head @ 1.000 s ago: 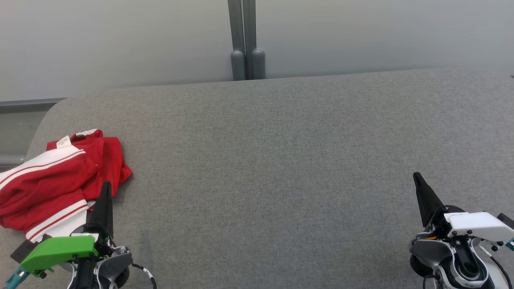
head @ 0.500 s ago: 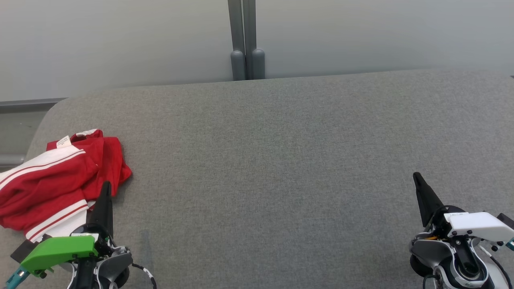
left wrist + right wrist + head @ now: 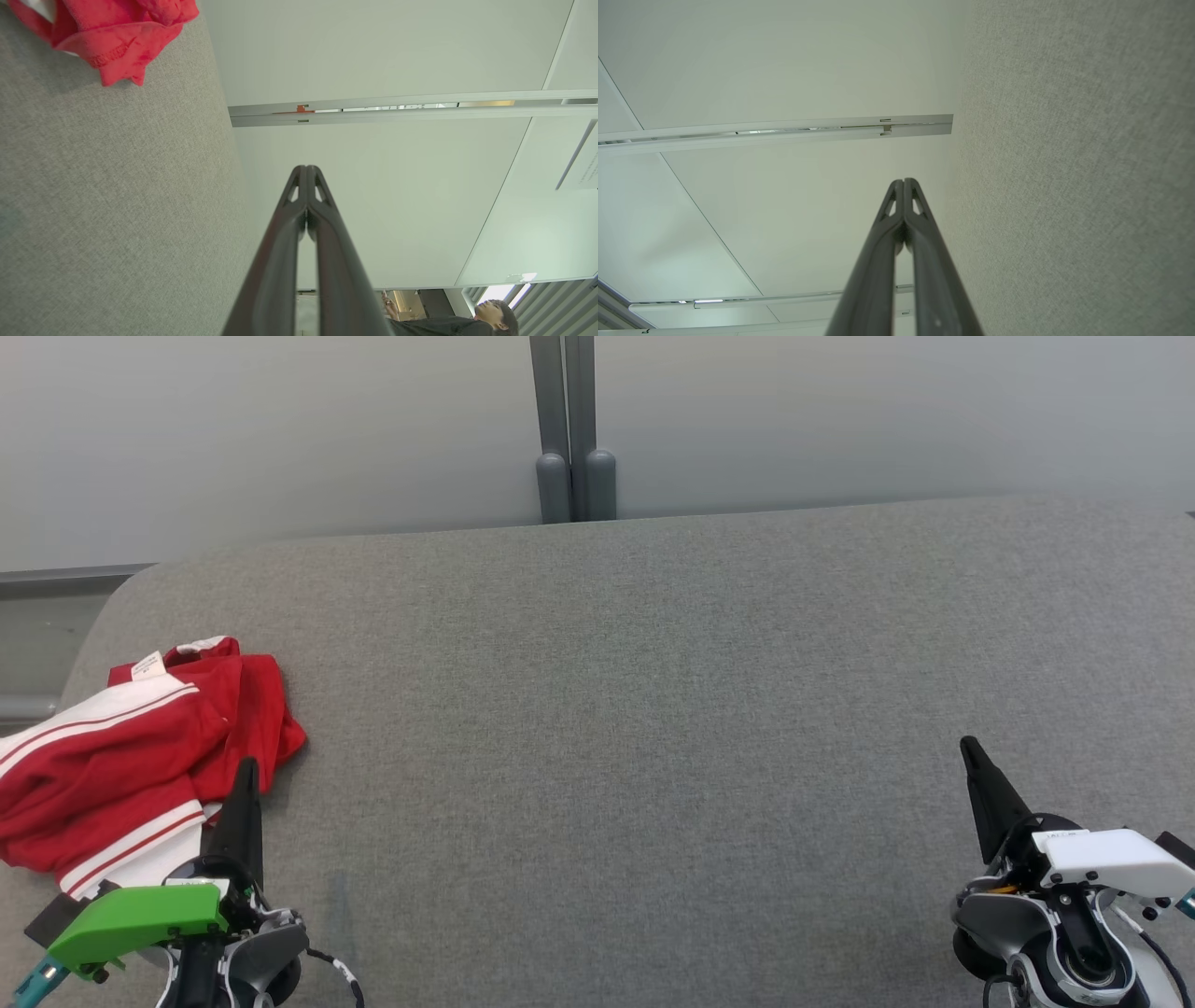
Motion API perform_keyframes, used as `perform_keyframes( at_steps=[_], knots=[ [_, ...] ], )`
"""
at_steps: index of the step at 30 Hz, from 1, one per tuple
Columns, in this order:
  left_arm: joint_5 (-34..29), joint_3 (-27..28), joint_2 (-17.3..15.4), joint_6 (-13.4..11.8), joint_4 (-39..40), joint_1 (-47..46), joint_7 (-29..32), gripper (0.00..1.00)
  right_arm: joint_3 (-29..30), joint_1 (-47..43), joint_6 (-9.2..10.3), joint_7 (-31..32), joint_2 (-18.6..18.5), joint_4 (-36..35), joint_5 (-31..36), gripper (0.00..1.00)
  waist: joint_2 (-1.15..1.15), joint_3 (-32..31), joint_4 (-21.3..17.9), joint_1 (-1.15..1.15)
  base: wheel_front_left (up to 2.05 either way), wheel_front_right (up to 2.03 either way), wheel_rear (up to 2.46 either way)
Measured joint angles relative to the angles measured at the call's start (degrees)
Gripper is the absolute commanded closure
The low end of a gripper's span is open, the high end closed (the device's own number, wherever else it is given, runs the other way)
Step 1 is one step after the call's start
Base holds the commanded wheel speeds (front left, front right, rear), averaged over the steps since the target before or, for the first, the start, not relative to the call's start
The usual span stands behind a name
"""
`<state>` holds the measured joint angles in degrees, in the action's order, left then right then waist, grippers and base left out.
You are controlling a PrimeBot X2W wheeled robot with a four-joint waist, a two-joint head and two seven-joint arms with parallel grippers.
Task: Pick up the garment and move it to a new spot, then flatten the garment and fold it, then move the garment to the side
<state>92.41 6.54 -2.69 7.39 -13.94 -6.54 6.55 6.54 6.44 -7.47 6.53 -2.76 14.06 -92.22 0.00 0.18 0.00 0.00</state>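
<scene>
Both jaws stay shut; garment [image 3: 126, 756] unmoved.

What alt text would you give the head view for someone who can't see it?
A crumpled red and white garment lies at the left edge of a grey fabric-covered surface. The left pincer, shut, points up beside it; the right pincer, also shut, sits far right.

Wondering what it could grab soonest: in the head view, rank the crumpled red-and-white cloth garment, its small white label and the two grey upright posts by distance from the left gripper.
1. Crumpled red-and-white cloth garment: just left of the left gripper.
2. Small white label: garment's far end.
3. Two grey upright posts: far back, centre.
</scene>
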Motion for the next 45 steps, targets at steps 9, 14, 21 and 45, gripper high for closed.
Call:
perform_keyframes(
  at_steps=[9,14,21,45],
  knots=[
    [0.0,0.0,0.0,0.0,0.0,0.0,0.0,1.0,0.0,0.0,0.0,0.0,0.0,0.0,0.0,1.0,0.0,0.0,0.0,0.0,0.0,0.0,0.0],
    [0.0,-0.1,0.2,-0.1,-1.0,0.1,-0.1,0.0,0.0,-0.3,0.0,0.0,0.3,0.8,0.0,0.0,0.0,0.0,0.0,0.0,0.0,0.0,0.0],
    [-0.3,-1.0,0.6,-0.2,-3.3,1.1,-1.1,0.0,-0.4,-2.0,0.02,-0.7,0.6,2.4,0.5,0.0,0.0,0.1,0.0,0.0,0.0,0.0,0.0],
    [-22.8,-2.5,0.6,-0.5,-5.6,0.6,-7.2,0.0,-3.6,-1.7,0.02,-7.2,-1.5,3.1,20.3,0.0,0.0,0.4,-0.3,0.0,0.0,0.0,0.0]
  ],
)
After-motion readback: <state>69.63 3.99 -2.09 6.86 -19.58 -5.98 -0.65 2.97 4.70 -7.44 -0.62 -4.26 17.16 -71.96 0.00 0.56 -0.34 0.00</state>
